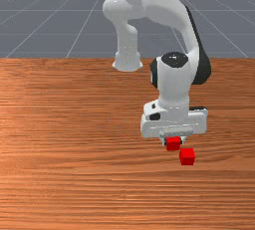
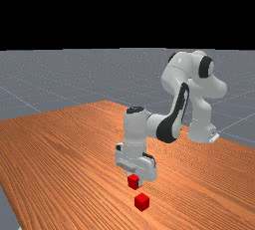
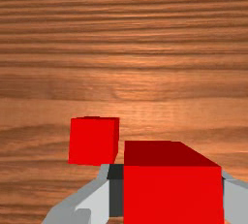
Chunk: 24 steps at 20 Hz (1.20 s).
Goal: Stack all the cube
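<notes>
Front view, L to R. Base [image 1: 127, 57] 1st: white, stands on the tbl [image 1: 60, 184] behind the hand [image 1: 174, 142], off to that view's L. Arm [image 1: 172, 2] goes up and over, comes down to the hand from behind/above. Hand points down, fingers [image 3: 237, 199] part-open by abt 1 cube width, closed on held cube [image 3: 174, 196]: wrist view has a finger against each of 2 opp. sides, so it's a grip. Held cube = red, btwn fingertips, approx. level w/ them, up off the tbl; wrist view has it much bigger than the other, i.e. closer to the cam. Last, loose cube [image 1: 187, 157]: also red, upright on tbl, lower than held cube, near the hand, just outside one finger, toward the front view's R and nearer that cam. Far view: loose cube is below the hand, a bit to that view's R, w/ a visible gap btwn the 2 cubes.
</notes>
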Each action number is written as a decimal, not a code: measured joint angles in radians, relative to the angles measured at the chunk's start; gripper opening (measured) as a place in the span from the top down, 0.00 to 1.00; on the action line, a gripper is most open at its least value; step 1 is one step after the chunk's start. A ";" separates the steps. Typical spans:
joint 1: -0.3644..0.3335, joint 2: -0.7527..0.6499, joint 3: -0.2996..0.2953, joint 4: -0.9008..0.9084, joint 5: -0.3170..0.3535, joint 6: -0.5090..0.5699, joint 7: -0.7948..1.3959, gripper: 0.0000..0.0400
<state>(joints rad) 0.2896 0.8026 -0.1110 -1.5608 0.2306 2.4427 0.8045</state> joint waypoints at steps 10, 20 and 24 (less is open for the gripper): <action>0.117 0.028 -0.023 0.100 -0.070 -0.050 0.081 0.53; 0.154 0.054 -0.031 0.105 -0.101 -0.040 0.091 0.53; 0.162 0.054 -0.034 0.113 -0.106 -0.038 0.096 0.53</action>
<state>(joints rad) 0.4513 0.8565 -0.1455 -1.4475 0.1246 2.4050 0.9009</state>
